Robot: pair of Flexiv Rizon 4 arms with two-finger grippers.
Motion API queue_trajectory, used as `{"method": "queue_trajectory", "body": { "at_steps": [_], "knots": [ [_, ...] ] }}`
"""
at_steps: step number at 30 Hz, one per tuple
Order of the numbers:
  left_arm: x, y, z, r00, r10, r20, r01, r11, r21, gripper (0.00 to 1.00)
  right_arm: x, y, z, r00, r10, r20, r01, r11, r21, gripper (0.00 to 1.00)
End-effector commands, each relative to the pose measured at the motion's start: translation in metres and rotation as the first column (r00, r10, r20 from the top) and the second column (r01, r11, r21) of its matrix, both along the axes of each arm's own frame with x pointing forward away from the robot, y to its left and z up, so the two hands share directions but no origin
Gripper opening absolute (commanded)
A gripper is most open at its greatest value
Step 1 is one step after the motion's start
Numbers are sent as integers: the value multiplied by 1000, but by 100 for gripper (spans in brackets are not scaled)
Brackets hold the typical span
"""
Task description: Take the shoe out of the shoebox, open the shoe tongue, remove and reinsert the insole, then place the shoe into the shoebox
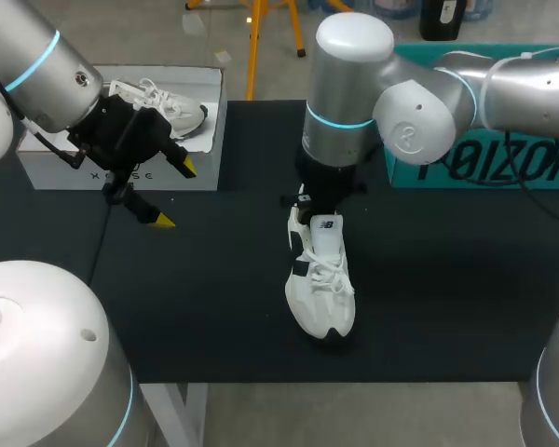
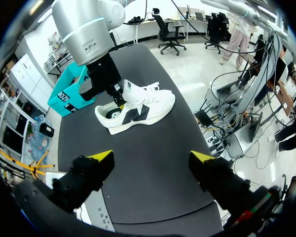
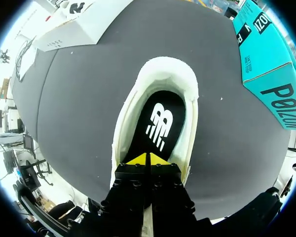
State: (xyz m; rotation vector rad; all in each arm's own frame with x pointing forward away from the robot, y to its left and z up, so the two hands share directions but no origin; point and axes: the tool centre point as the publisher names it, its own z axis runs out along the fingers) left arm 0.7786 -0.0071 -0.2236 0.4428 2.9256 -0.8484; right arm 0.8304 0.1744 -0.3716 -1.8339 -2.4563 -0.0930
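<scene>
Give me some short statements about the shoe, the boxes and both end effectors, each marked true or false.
1. The white shoe stands on the black table, outside both boxes. True.
2. The left end effector is shut on the shoe. False: it is open, apart from it, near the white shoebox.
3. The black insole lies inside the shoe. True.
4. The teal box is on the left arm's side. False: it is on the right arm's side.
</scene>
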Motion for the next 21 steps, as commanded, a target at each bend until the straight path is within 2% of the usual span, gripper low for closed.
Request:
{"method": "queue_trajectory", "body": {
  "at_steps": [1, 2, 6, 8, 10, 17, 21],
  "knots": [
    [1, 0, 0, 1000, 0, -2, 0, 1000, 5, 100, 2, 7, -1, 1000, 5, -5, -5, 1000, -10, 63],
    [1, 0, 0, 1000, 0, -2, 0, 1000, 5, 100, 2, 6, -2, 1000, 5, -7, -5, 1000, -9, 80],
    [1, 0, 0, 1000, 0, -2, 0, 1000, 5, 100, 2, 2, -3, 1000, 0, -13, 0, 1000, -12, 84],
    [1, 0, 0, 1000, 0, -2, 0, 1000, 5, 100, 2, 0, 0, 1000, -2, -12, 2, 1000, -12, 81],
    [1, 0, 0, 1000, 0, -2, 0, 1000, 5, 100, 2, -2, 4, 1000, -2, -1, 2, 1000, -10, 83],
    [1, 0, 0, 1000, 0, -2, 0, 1000, 5, 100, 3, -2, 24, 998, 18, 53, -18, 1000, 4, 81],
    [1, 0, 0, 1000, 0, -2, 0, 1000, 5, 100, 7, -1, 42, 994, 30, 100, -30, 1000, -2, 87]
  ]
}}
